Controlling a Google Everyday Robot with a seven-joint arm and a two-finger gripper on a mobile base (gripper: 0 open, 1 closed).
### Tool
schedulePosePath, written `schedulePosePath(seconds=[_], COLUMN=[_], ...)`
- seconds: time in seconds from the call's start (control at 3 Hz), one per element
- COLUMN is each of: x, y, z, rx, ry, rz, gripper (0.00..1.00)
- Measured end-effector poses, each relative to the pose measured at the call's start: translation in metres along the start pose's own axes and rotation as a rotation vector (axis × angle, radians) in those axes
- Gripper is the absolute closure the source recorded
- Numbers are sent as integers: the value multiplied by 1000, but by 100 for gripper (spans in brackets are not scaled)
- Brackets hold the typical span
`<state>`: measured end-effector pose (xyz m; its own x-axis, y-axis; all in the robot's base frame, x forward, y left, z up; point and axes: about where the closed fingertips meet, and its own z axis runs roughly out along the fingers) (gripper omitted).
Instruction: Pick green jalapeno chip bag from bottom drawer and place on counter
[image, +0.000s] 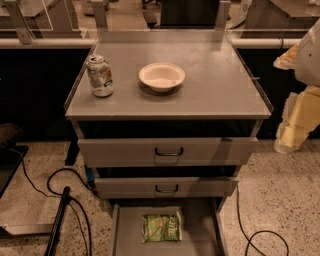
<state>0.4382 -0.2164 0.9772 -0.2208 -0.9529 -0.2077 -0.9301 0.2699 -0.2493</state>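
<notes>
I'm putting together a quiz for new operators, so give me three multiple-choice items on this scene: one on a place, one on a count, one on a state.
1. Where does the green jalapeno chip bag lie?
A) in the top drawer
B) in the bottom drawer
C) on the ground

2. How many things stand on the counter?
A) two
B) three
C) five

3. How does the bottom drawer stand?
A) pulled open
B) pushed shut

Key:
1. B: the bag lies flat on that drawer's floor, and the gripper is off to the cabinet's right, apart from it.
2. A: only the soda can and the white bowl stand there.
3. A: the drawer's floor is in view.
</notes>
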Motion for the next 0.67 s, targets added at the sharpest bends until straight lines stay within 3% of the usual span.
schedulePosePath(seconds=[0.67], x=[3], y=[7], z=[11], rx=[-5], ry=[-13], rz=[21], gripper=[0])
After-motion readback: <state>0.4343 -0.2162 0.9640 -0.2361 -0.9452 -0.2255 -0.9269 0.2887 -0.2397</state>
